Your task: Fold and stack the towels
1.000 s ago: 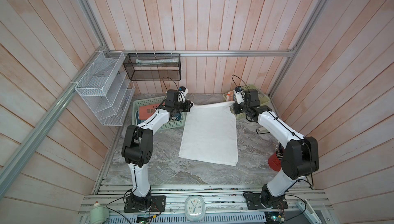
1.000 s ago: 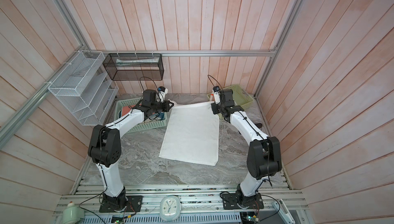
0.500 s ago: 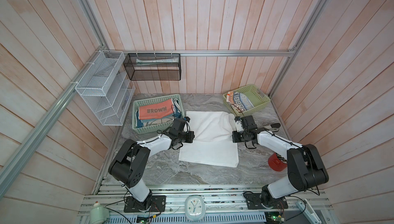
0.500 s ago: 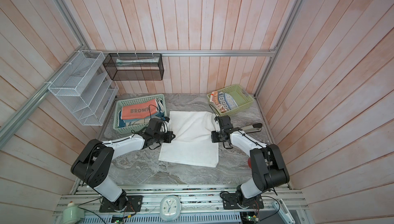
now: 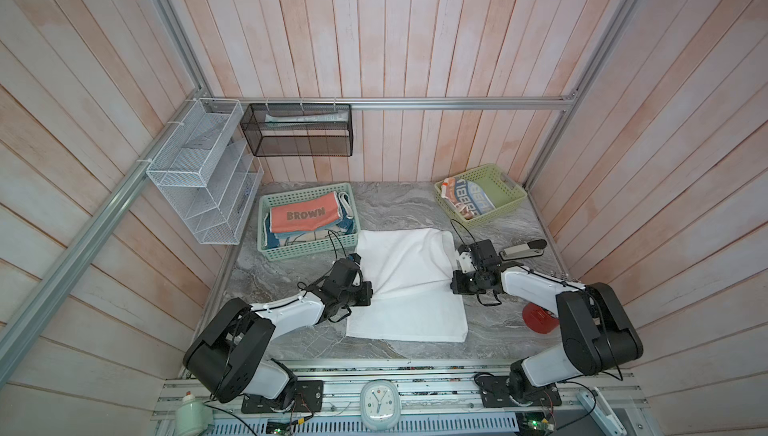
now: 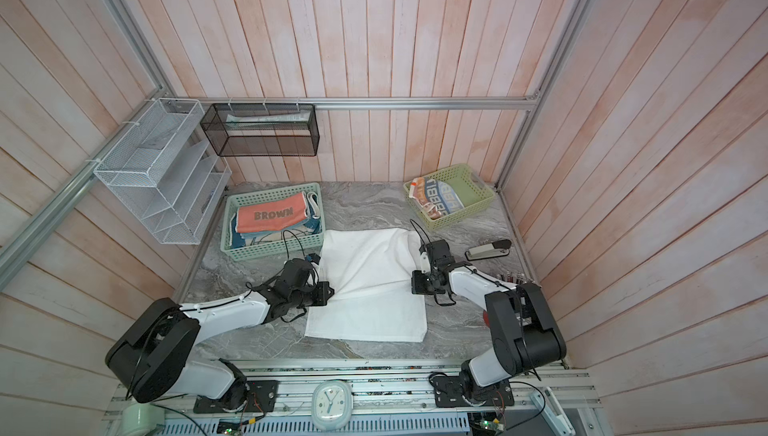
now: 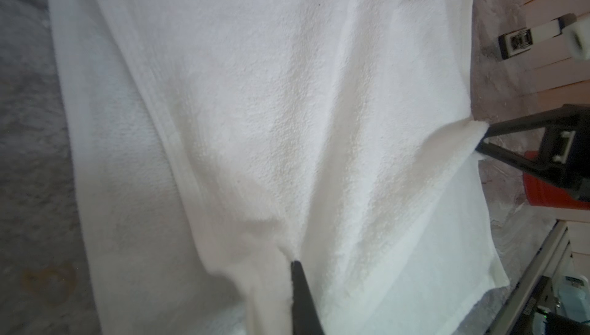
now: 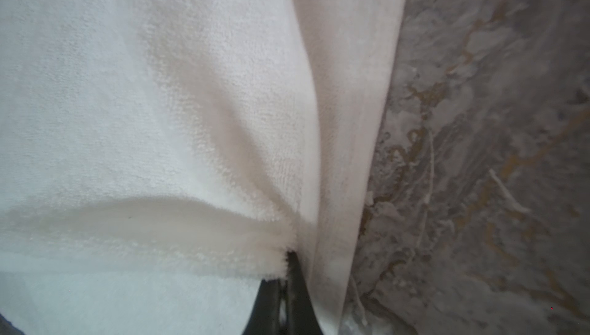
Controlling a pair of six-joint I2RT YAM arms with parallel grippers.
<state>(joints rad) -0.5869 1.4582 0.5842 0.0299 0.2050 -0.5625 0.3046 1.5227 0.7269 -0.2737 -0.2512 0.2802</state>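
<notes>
My left fingers (image 7: 300, 292) are pressed together on a bunched pinch of the white towel (image 5: 409, 284); the terry puckers right at their tips. My right fingers (image 8: 297, 285) are likewise clamped on the towel's opposite side edge, with cloth gathered into the tips and the hem running past them.

The towel lies in the middle of the marble counter (image 5: 291, 284). Its long axis runs from the back wall toward the arm bases. Its far part is doubled over, with the lifted edge held between the two pinches about midway along; the near part lies flat in a single layer.

The left wrist view shows the right fingers (image 7: 510, 160) biting the far edge, which both top views hide under the wrist bodies, so from above I can't really judge the grip. Only the top views show the coral BROWN towel (image 5: 302, 216) in the left green basket (image 5: 307, 249) just beside the white towel's far corner, and the striped towel (image 6: 436, 203) in the right green basket (image 6: 478, 201), well apart from both pinches.
</notes>
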